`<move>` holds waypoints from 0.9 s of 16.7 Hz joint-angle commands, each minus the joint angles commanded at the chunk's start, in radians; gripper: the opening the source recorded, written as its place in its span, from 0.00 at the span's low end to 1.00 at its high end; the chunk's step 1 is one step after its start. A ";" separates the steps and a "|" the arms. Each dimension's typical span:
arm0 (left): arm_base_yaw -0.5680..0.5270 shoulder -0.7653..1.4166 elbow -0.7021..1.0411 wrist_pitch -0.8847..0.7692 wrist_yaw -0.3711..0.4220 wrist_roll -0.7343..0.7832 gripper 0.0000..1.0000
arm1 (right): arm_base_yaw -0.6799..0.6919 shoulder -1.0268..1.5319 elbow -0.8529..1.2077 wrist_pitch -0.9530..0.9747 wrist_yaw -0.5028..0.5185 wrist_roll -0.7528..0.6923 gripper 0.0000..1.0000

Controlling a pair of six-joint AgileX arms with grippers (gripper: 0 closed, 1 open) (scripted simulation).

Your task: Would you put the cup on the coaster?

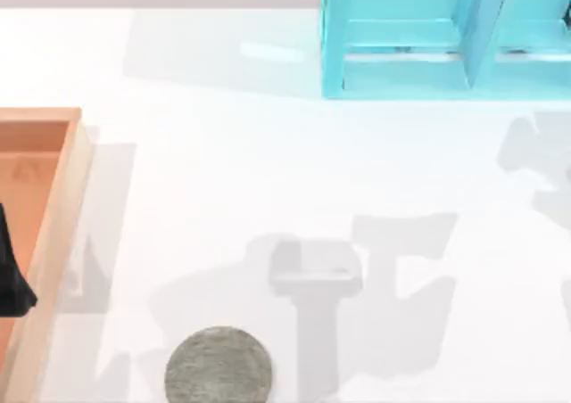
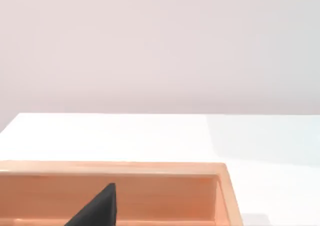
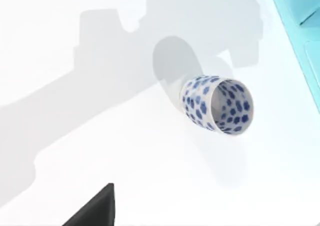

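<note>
Clearly, the cup stands on the white surface under the right arm's wrist camera, near the turquoise rack, so the right arm is the nearer one. Its mouth faces up toward that camera and its long axis is upright. Whether either pair of jaws is spread or pressed together, I cannot tell. The coaster lies at the near edge in the top view, left of centre. The left arm waits over the wooden tray. No writing is readable.

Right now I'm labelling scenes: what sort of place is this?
Probably a simulated tabletop workspace: a plain white table with a wooden tray, a turquoise shelf unit, a grey coaster and a patterned cup.
</note>
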 joint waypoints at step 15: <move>0.000 0.000 0.000 0.000 0.000 0.000 1.00 | -0.103 0.774 0.757 -0.494 0.025 -0.611 1.00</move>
